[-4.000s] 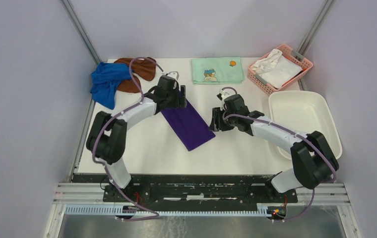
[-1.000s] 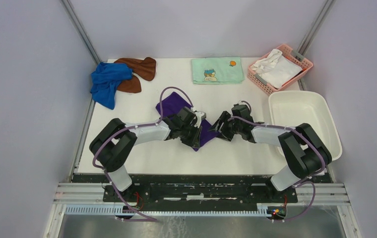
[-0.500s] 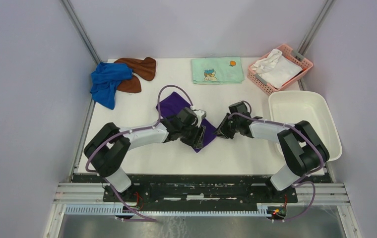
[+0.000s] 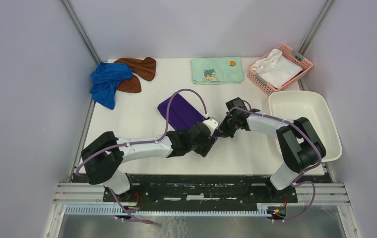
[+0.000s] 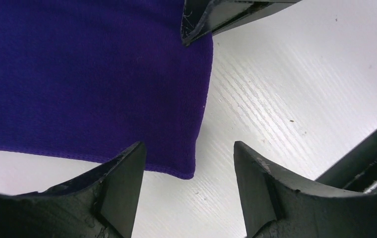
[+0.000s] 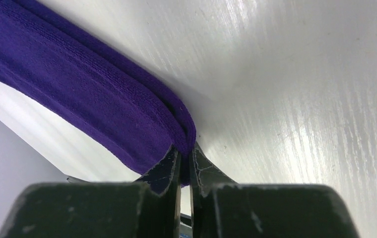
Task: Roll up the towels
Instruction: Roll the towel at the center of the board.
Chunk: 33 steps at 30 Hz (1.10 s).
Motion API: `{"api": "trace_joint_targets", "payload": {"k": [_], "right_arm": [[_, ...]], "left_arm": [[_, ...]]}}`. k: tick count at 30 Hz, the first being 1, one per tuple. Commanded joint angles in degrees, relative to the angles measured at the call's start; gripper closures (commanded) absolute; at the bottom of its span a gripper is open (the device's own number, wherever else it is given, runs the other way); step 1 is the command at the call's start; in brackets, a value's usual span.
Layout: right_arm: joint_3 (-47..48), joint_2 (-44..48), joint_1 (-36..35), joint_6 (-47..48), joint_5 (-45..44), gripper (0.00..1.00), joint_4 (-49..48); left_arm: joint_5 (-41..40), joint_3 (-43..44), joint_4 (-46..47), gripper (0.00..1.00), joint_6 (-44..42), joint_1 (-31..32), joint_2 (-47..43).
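The dark purple towel (image 4: 179,111) lies folded on the white table, its near right corner (image 5: 189,168) between the tips of my left gripper (image 5: 187,146), which is open and above the table. My right gripper (image 6: 182,151) is shut on the towel's doubled right edge (image 6: 102,109). From above, the two grippers meet at that corner, the left (image 4: 211,136) just nearer than the right (image 4: 224,130). The right gripper's fingers (image 5: 211,15) show at the top of the left wrist view. The royal blue towel (image 4: 106,82) and the rust-brown towel (image 4: 137,69) lie crumpled at the far left.
A pale green cartoon-print towel (image 4: 218,70) lies folded at the back centre. A pink basket (image 4: 303,62) with a white cloth stands at the back right. In front of it, a white tub (image 4: 295,94) fills the right side.
My left gripper has stayed open and slid right and nearer. My right gripper has shut on the towel's right edge.
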<state>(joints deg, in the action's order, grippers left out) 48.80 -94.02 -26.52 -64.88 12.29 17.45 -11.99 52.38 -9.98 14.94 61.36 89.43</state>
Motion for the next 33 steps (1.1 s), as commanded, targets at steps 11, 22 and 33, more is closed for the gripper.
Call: {"api": "trace_joint_targets", "payload": {"k": [11, 22, 33], "right_arm": [[10.14, -0.99, -0.28, -2.73, -0.75, 0.97, 13.41], [9.24, -1.27, -0.24, -2.85, -0.87, 0.98, 12.68], [8.88, -1.41, -0.17, -0.16, -2.54, 0.96, 11.45]], "left_arm": [[-19.20, 4.76, 3.19, 0.38, -8.25, 7.61, 10.27], [-27.18, 7.98, 1.27, 0.55, -9.22, 9.96, 15.18], [-20.34, 7.21, 0.55, 0.97, -7.51, 9.67, 12.44]]}}
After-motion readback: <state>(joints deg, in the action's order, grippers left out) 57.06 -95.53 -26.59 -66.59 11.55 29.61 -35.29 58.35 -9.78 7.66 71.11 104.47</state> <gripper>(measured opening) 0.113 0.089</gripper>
